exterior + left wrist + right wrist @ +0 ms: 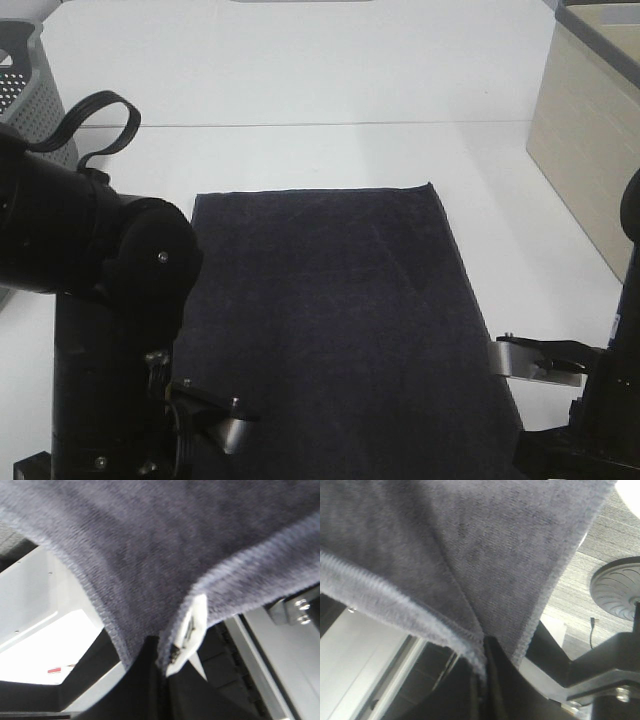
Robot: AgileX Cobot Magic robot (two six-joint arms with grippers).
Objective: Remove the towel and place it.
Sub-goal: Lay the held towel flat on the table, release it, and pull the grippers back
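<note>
The towel is dark navy terry cloth, spread flat and lengthwise on the white table, its far edge straight. My left gripper is at the towel's near left corner. In the left wrist view the gripper is shut on the towel, with the cloth pinched into a fold beside a white label. My right gripper is at the near right edge. In the right wrist view the gripper is shut on the hemmed towel, which drapes up from the jaws.
A grey perforated basket stands at the far left. A beige cabinet stands along the right side. A black cable loop rises off the left arm. Bare white table surrounds the towel.
</note>
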